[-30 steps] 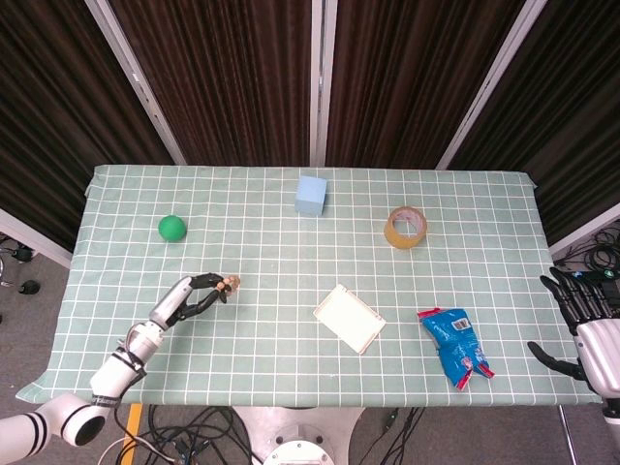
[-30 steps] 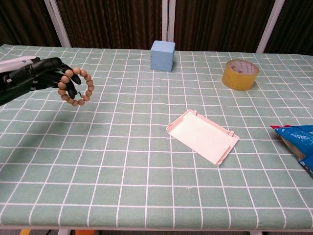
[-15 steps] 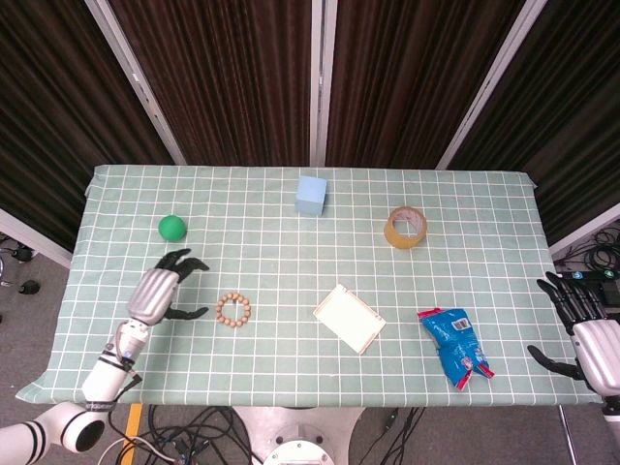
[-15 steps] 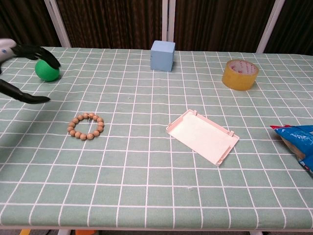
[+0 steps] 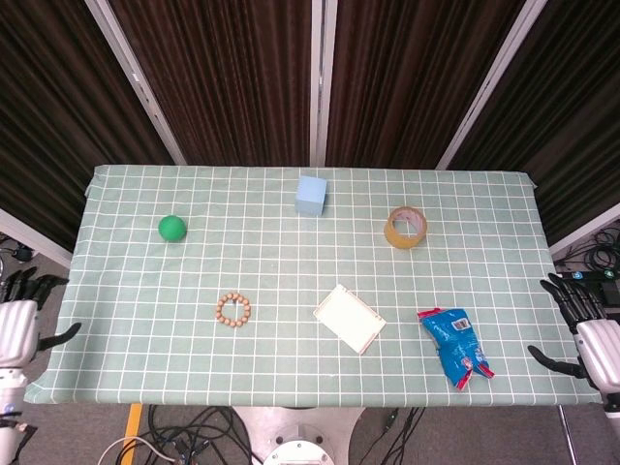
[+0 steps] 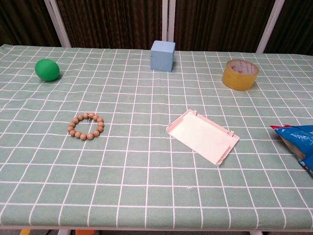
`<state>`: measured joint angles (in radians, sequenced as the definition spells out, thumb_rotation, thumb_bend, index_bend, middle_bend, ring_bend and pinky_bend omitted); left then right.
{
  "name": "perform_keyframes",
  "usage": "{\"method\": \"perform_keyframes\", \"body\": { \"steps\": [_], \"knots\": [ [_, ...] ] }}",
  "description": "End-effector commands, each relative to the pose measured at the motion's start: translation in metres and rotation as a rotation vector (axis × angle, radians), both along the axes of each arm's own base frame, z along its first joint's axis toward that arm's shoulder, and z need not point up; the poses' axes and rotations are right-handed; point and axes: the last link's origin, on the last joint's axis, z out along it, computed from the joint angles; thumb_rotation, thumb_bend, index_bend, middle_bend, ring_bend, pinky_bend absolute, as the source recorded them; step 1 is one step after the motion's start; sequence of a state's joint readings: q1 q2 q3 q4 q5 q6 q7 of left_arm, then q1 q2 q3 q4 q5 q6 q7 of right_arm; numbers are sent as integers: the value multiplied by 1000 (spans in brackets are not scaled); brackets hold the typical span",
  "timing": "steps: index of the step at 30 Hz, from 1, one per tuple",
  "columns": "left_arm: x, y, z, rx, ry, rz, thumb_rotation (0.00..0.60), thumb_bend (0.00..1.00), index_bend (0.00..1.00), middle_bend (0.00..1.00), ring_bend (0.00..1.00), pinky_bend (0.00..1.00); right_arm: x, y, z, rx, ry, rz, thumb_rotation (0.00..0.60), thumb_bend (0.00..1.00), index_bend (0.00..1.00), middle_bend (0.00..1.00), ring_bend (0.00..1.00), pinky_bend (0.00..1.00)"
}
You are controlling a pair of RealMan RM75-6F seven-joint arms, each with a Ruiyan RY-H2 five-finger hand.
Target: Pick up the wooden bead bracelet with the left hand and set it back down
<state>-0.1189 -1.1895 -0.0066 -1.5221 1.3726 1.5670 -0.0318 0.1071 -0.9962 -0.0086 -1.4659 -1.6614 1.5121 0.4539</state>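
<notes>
Bracelet now flat on the cloth at lower left of the head view, released, left hand withdrawn off the table's left edge, fingers spread and empty, right hand likewise open at far right; task looks done.

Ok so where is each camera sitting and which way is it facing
Head view: high above the near edge, looking steeply down on the table; left hand and right hand show off its side edges, fingers spread.
Chest view: low at the near edge, looking across the table; no hands.
Shared: bead bracelet, green ball, blue cube, tape roll.
</notes>
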Motion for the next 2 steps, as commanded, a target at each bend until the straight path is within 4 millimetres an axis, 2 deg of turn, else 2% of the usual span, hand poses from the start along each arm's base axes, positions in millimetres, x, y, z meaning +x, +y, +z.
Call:
{"method": "perform_keyframes", "body": {
  "steps": [1,2],
  "knots": [
    [3,-39,5,6,11,22,600,135,273,255,73,78,1,1,-2,4,-7,8,600,112,0,0,0,0],
    [5,-44,5,5,9,21,600,135,273,255,73,77,2,1,-3,5,-8,11,600,112,0,0,0,0]
  ]
}}
